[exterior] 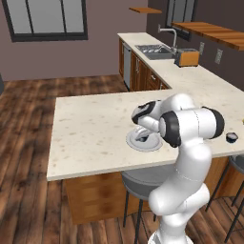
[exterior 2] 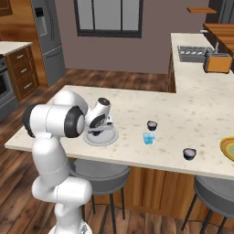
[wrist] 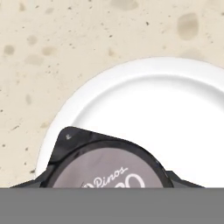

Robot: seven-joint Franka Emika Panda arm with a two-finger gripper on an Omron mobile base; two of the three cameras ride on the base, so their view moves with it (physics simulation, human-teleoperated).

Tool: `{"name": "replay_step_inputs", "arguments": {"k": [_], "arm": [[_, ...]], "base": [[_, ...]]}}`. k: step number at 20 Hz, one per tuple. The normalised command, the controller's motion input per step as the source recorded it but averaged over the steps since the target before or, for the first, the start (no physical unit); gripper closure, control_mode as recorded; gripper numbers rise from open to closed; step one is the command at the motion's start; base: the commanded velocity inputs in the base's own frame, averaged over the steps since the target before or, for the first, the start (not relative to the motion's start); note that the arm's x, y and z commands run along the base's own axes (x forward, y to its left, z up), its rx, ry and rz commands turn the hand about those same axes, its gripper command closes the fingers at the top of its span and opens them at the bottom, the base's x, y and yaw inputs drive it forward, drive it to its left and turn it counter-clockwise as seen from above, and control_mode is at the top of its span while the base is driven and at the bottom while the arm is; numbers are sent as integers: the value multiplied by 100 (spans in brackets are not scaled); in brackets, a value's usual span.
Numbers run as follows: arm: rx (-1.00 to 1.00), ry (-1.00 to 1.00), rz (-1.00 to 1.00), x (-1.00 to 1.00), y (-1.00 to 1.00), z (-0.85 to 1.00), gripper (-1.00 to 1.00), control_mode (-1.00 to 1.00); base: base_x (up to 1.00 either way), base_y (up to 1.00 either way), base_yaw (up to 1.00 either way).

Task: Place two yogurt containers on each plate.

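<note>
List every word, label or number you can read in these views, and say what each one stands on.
"Pinos": script on the pale lid of the dark yogurt container held over the white plate.
Larger letters below it are cut off at the picture's edge: unreadable.
The other cups are too small to show any text.

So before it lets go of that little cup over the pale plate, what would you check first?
1. Gripper closed on a dark yogurt cup: ok.
2. Held cup over the white plate, inside its rim: ok.
3. Cup bottom touching the plate: cannot tell.
4. Plate bare where the cup would land: ok.
5. Other cups waiting on the counter, a second dark cup, the light blue cup and a third dark cup: ok.
6. Yellow plate at the counter's far end, unfilled: cannot tell, mostly out of frame.
</note>
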Motion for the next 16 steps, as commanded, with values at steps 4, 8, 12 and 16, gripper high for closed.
{"name": "replay_step_inputs", "arguments": {"k": [4, 8, 12, 16], "arm": [[0, -2, 11, 17, 20, -16, 100, -100], [-2, 0, 1, 21, 18, -16, 100, -100], [-1, 0, 3, 32, 3, -20, 100, -100], [0, 0, 3, 7, 0, -9, -100, -100]], "base": [[0, 0, 0], [0, 0, 0], [0, 0, 0], [0, 0, 0]]}}
